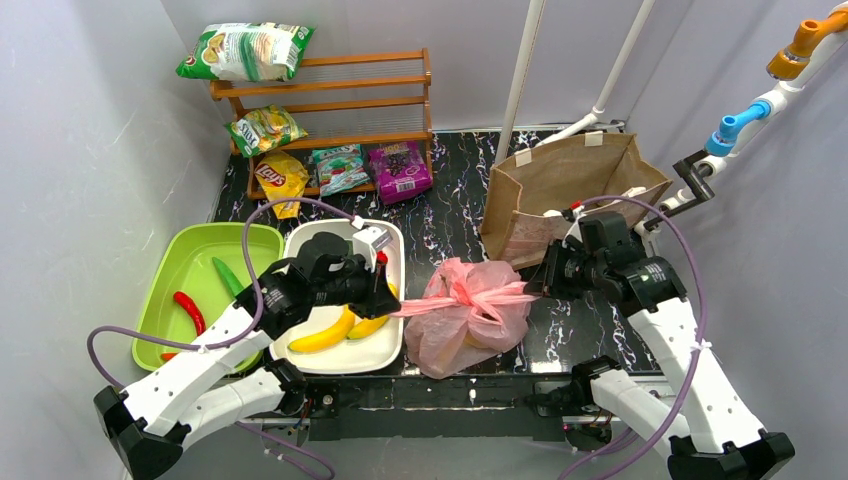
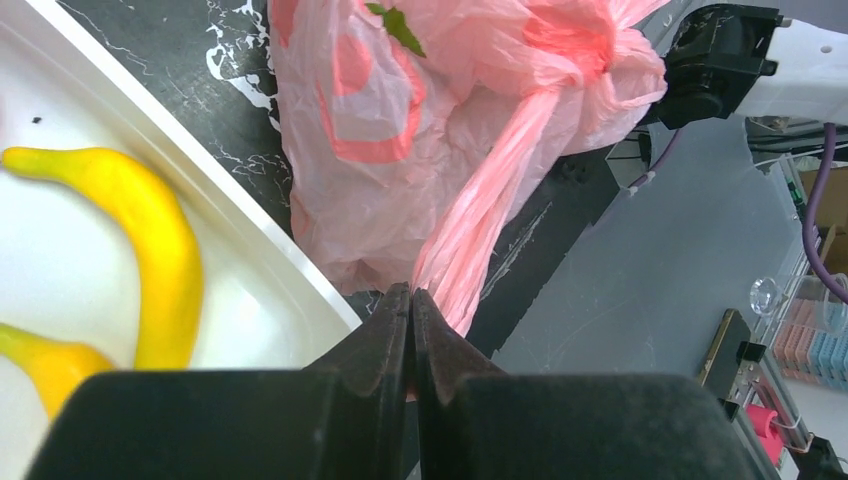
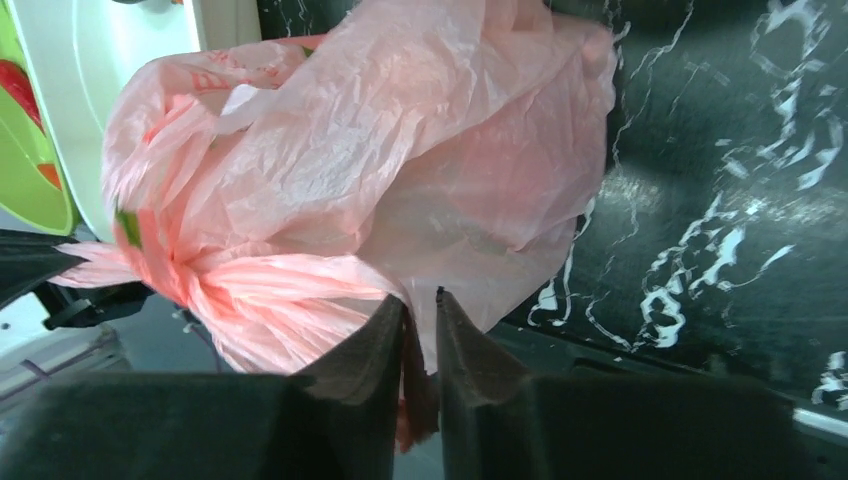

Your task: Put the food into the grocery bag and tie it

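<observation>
Pink, crinkly plastic of the grocery bag [image 1: 470,325] is seen bunched on the black marbled tabletop [image 1: 450,200], between a white tray [image 1: 392,352] and a brown paper bag [image 1: 560,190]. Its handles are drawn out sideways from a knot [image 1: 462,293]. What lies inside cannot be made out through the film.

The left wrist view shows the left tool [image 2: 412,295] pressed together on a twisted handle strand [image 2: 490,190], with two bananas [image 2: 150,230] lying in the tray beside it. In the right wrist view the right tool [image 3: 420,300] is seen with its jaws narrowly apart and pink film between them; whether that film is pinched cannot be told. A green tray [image 1: 190,260] appears clearly in the top view and partly in the right wrist view.
</observation>
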`<state>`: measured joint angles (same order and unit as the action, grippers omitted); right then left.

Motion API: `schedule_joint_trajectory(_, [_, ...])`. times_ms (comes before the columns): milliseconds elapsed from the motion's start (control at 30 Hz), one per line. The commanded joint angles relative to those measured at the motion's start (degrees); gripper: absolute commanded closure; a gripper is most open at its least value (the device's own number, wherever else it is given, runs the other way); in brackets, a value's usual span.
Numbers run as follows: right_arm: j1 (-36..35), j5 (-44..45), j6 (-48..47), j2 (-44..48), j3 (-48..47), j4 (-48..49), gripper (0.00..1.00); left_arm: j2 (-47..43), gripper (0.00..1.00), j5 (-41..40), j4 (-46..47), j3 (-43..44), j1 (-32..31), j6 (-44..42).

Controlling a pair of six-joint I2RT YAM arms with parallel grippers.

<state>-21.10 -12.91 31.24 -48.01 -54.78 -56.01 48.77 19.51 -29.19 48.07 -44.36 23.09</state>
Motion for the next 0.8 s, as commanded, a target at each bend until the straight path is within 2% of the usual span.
schedule_joint_trajectory(0, [0.5, 2.0, -2.3, -0.5, -7.7, -1.7, 0.67, 0.6, 0.98, -1.4, -5.5, 5.7, 0.5, -2.5])
schedule_joint_trajectory(100, [0.5, 0.9, -2.2, -2.1, -11.0, -3.9, 0.53, 1.8, 0.82, -1.1, -8.6, 9.3, 0.5, -3.9])
schedule_joint_trajectory(200, [0.6, 0.4, -2.0, -2.4, -13.3, -5.0, 0.44, 3.5, 0.64, -0.5, -11.8, 13.3, 0.5, -5.4])
schedule_joint_trajectory(267, [0.5, 0.6, -2.0, -2.4, -15.0, -5.2, 0.33, 3.9, 0.55, -1.1, -13.4, 15.4, 0.5, -6.4])
schedule_joint_trajectory(367, [0.5, 0.8, -1.9, -2.6, -18.3, -5.5, 0.26, 3.5, 0.36, -3.6, -14.3, 17.9, 0.5, -7.2])
schedule_joint_trajectory(400, [0.6, 0.8, -1.9, -2.9, -19.4, -5.4, 0.24, 3.2, 0.29, -4.6, -14.4, 18.6, 0.5, -7.4])
schedule_joint_trajectory(467, [0.5, 0.9, -2.1, -3.4, -21.5, -5.0, 0.22, 2.6, 0.04, -7.0, -14.7, 20.0, 0.5, -8.2])
schedule_joint_trajectory(633, [0.5, 1.8, -2.1, -4.9, -25.2, -3.5, 0.19, 3.6, 0.02, -14.2, -17.0, 24.1, 0.5, -9.4])
schedule_joint_trajectory(767, [0.5, 2.5, -2.1, -6.1, -26.9, -2.2, 0.19, 5.1, 0.02, -27.2, -18.7, 26.4, 0.4, -6.3])
